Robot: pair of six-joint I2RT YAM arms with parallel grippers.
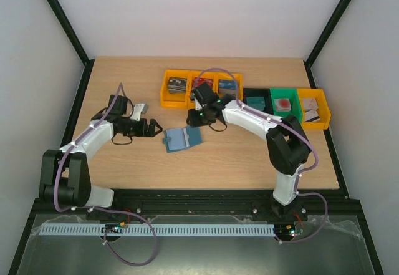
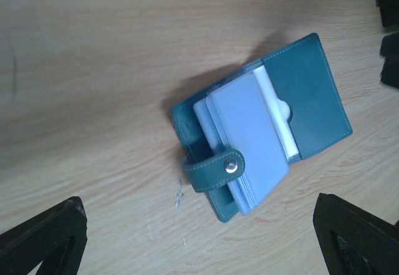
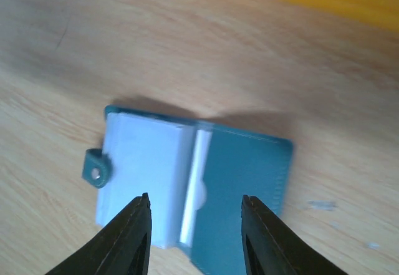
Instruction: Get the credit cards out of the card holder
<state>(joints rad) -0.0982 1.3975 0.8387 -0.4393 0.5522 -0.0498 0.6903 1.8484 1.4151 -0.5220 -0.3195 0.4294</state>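
**Clerk:** Start with the tools.

**Inspector:** Right gripper (image 3: pixel 196 203): fingers apart with nothing between them. It hangs over the card holder (image 3: pixel 193 181), one finger to each side of the fold. No contact with it that the wrist view shows. Left gripper (image 1: pixel 148 127): spread to its widest and empty, just beside the holder on the side of the tabletop's left edge.

**Clerk:** Location of the item?

**Inspector:** The holder lies open and flat near the middle of the tabletop (image 1: pixel 249 163), a little toward the near edge, between the two grippers. The yellow bins (image 1: pixel 174 105) stand well apart from it, along the far edge.

**Clerk:** And the credit cards?

**Inspector:** The credit cards (image 2: pixel 243 144) are all in the holder; none is out. A pale stack sits on one leaf, and the strap (image 2: pixel 215 169) with its snap laps the stack's edge. One white card (image 2: pixel 274 106) is tucked in the pocket of the other leaf and shows at a thumb notch.

**Clerk:** Handling?

**Inspector:** In my judgement the cards are light, thin, stiff and smooth-faced, so they are likely to slip from a careless pinch. The holder looks soft and light and would probably drag along with a pulled card unless the other gripper pins it down. The best hold is the exposed edge of the white card at the notch, pinched across its thickness and drawn out along the pocket. The stack comes second, because the strap may snag it.
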